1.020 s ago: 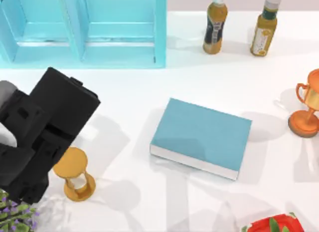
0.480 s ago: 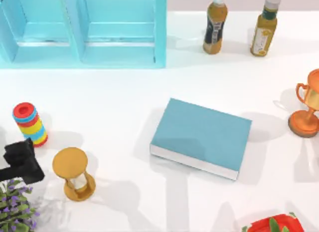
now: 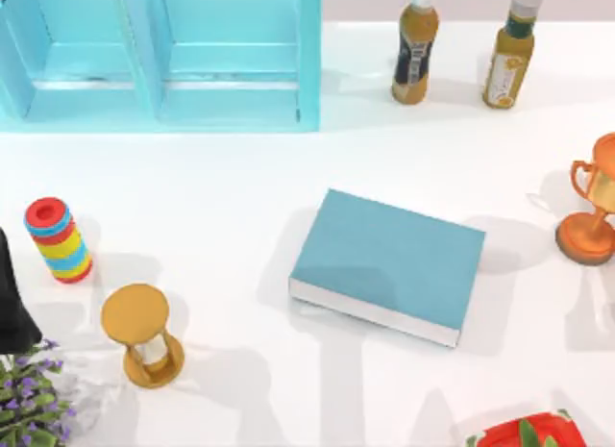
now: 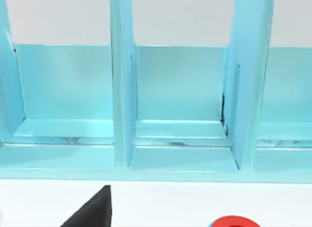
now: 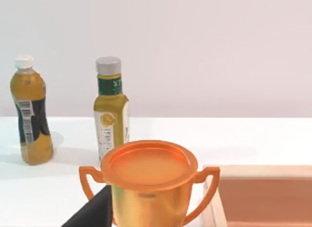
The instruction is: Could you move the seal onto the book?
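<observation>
Blue book lies in the middle of the white table

The book [image 3: 389,264] lies flat on the table [image 3: 221,187], a little right of the middle. Its blue cover faces up and its white pages face the near side. Nothing sits on top of it.

A black part of the left arm [image 3: 13,293] pokes in at the left edge of the table. It is between the stack of colored rings [image 3: 60,240] and the plant with purple flowers [image 3: 29,404]. The gold hourglass [image 3: 144,336] stands just to the right of it, well apart from the book. In the left wrist view, a dark bit of the left gripper [image 4: 92,212] points toward the blue shelf [image 4: 180,114], and the red top of the ring stack peeks in beside it. I cannot tell if this gripper is clenched or let go.

The blue shelf stands at the far left of the table. Two yellow bottles stand at the far right, one with a white cap [image 3: 415,48] and one with a gray cap [image 3: 509,51]. An orange cup with two handles [image 3: 591,211] stands at the right edge. A red thing [image 3: 524,433] sits at the near edge, on the right.

In the right wrist view, a dark bit of the right gripper [image 5: 95,212] is just beside the orange cup, with both bottles farther back. I cannot tell if this gripper is clenched or let go either
</observation>
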Robot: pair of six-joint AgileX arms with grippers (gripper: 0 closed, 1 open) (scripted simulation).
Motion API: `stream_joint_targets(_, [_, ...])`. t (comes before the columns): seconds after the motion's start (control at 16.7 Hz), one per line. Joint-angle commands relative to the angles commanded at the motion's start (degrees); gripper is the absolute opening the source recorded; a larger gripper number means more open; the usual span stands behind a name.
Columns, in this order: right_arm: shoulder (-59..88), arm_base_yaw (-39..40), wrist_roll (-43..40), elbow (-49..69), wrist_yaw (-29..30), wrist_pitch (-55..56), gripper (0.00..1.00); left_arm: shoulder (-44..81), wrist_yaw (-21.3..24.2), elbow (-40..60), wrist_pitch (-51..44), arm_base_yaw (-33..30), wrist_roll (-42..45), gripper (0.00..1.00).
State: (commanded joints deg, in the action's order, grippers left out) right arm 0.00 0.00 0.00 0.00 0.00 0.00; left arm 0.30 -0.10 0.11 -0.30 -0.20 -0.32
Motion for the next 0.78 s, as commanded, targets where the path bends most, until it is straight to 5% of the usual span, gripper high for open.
stream_joint_targets(0.48, [0.6, -0.2, -0.2, 0.6, 0.0, -0.6, 1.00, -0.3, 0.1, -0.1, 0.3, 0.2, 0.3, 1.00])
stream_joint_targets(0.78, [12.7, -4.4, -4.4, 12.3, -0.1, -11.4, 1.00, -0.3, 0.1, -0.1, 0.3, 0.2, 0.3, 1.00])
